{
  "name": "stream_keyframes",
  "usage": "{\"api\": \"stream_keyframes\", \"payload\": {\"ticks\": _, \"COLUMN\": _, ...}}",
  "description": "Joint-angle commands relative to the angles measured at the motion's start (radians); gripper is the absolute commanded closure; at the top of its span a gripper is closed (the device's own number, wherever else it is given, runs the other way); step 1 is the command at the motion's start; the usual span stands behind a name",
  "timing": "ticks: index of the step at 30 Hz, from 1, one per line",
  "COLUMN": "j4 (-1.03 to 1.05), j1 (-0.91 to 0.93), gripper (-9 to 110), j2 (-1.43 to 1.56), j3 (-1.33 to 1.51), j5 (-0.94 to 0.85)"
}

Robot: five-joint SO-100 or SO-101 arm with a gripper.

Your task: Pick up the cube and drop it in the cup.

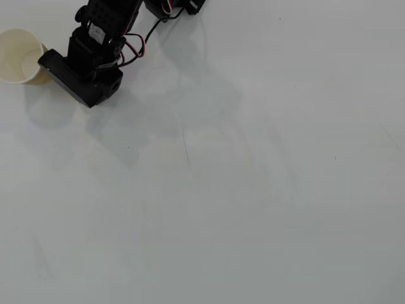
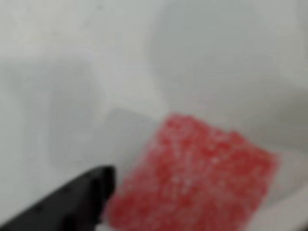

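Claw: gripper [image 2: 113, 192] hangs right at the cup, one dark finger [image 2: 77, 204] pressed against the left edge of the red block in the wrist view; the opposing finger is out of frame, so whether the jaws are clamped or parted cannot be told for certain.
Cube: red cube [image 2: 192, 178] fills the lower middle of the wrist view, blurred and speckled, tilted on a diagonal; it sits against the finger, but whether it is being carried or lying loose cannot be told for certain. It does not show in the overhead view, where the arm's body covers that spot.
Cup: tan paper cup [image 1: 16, 54] stands upright at the far left edge of the overhead view, mouth open and white inside; the gripper's black housing overlaps its right rim. The pale surface behind the cube in the wrist view is the tabletop with soft shadows.
Why so placed: the gripper is at the block, though whether it has yet to grasp it or already holds it is unsure.
Arm: black arm [image 1: 95, 44] reaches from the top of the overhead view down and left toward the cup, red and white wires looping at the wrist.
Table: white tabletop [image 1: 253, 190] carries only soft shadows and a faint scratch.
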Motion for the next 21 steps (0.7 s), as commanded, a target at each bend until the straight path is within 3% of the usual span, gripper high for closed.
{"api": "stream_keyframes", "payload": {"ticks": 1, "j4": -0.031, "j1": 0.017, "gripper": 60, "j2": 0.008, "j3": -0.13, "j5": -0.003}}
{"api": "stream_keyframes", "payload": {"ticks": 21, "j4": -0.031, "j1": 0.009, "gripper": 60, "j2": 0.018, "j3": -0.126, "j5": -0.009}}
